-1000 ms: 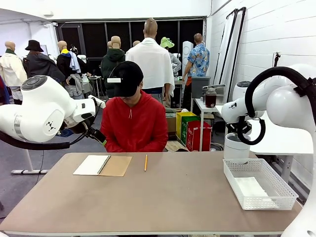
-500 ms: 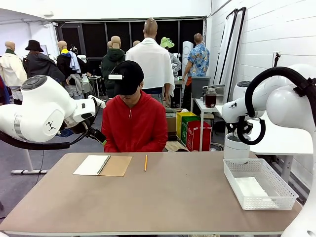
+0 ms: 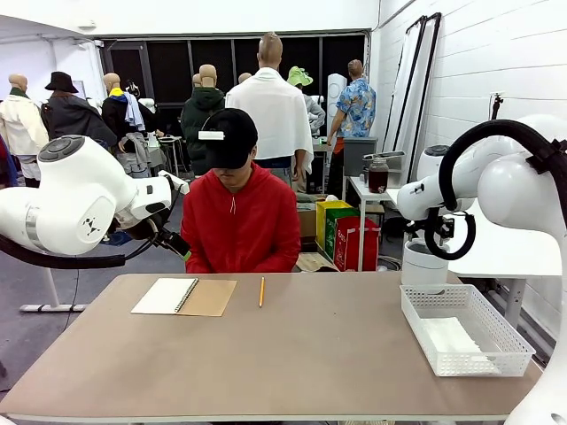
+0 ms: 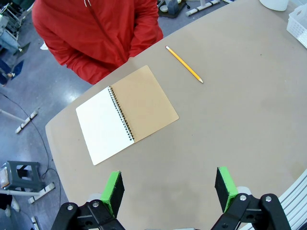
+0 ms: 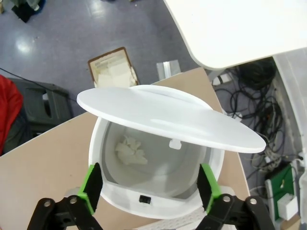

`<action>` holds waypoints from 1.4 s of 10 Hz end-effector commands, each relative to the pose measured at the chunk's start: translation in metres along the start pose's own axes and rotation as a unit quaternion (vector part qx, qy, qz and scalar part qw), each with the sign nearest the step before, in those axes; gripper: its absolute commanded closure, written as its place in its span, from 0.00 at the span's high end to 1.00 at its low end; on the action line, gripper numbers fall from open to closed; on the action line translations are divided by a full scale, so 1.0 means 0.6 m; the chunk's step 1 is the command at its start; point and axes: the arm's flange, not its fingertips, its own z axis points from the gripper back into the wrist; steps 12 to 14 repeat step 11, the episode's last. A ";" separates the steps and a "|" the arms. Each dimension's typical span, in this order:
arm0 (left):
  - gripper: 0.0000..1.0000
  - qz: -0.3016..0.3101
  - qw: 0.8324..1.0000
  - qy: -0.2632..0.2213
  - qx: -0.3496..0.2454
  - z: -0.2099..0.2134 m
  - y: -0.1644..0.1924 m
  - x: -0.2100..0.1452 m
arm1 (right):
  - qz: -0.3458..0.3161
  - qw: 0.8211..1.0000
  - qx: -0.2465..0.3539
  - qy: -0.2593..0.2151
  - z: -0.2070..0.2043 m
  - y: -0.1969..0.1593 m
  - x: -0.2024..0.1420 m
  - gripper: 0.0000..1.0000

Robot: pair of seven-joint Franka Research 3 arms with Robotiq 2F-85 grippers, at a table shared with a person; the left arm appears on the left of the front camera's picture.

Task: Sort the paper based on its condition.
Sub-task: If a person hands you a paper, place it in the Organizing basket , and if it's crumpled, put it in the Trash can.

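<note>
A crumpled white paper (image 5: 130, 151) lies at the bottom of a round white bin (image 5: 144, 201) whose lid (image 5: 170, 117) is tilted up. My right gripper (image 5: 149, 184) hangs open just above the bin's mouth, with nothing between its green pads. Flat white paper (image 3: 447, 335) lies in the white mesh basket (image 3: 416, 323) at the table's right end. My left gripper (image 4: 169, 188) is open and empty, held high over the table's left side, also seen as the left gripper (image 3: 177, 245) from the front.
A spiral notebook (image 4: 127, 112) lies open on its brown cover at the far left of the table, with a yellow pencil (image 4: 184, 64) beside it. A person in a red hoodie (image 3: 241, 221) sits at the far side. The bin (image 3: 424, 264) stands behind the basket.
My right gripper's jaws have spread from nearly shut to wide open. Both arms keep their places, and the person's head has lifted slightly.
</note>
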 end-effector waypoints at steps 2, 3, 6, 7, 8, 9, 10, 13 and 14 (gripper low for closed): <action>1.00 -0.001 1.000 -0.002 0.000 0.000 0.000 0.000 | -0.007 1.000 -0.002 0.013 0.002 0.014 0.006 1.00; 1.00 -0.001 1.000 -0.002 0.000 0.000 0.000 0.000 | 0.000 1.000 0.000 0.002 0.000 0.001 -0.001 1.00; 1.00 -0.001 1.000 -0.002 0.000 0.000 0.000 0.000 | 0.000 1.000 0.000 0.002 0.000 0.001 -0.001 1.00; 1.00 -0.001 1.000 -0.002 0.000 0.000 0.000 0.000 | 0.000 1.000 0.000 0.002 0.000 0.001 -0.001 1.00; 1.00 -0.001 1.000 -0.002 0.000 0.000 0.000 0.000 | 0.000 1.000 0.000 0.002 0.000 0.001 -0.001 1.00; 1.00 -0.001 1.000 -0.002 0.000 0.000 0.000 0.000 | 0.000 1.000 0.000 0.002 0.000 0.001 -0.001 1.00; 1.00 -0.001 1.000 -0.002 0.000 0.000 0.000 0.000 | 0.000 1.000 0.000 0.002 0.000 0.001 -0.001 1.00; 1.00 -0.001 1.000 -0.002 0.000 0.000 0.000 0.000 | 0.000 1.000 0.000 0.002 0.000 0.001 -0.001 1.00; 1.00 -0.001 1.000 -0.002 0.000 0.000 0.000 0.000 | 0.000 1.000 0.000 0.002 0.000 0.001 -0.001 1.00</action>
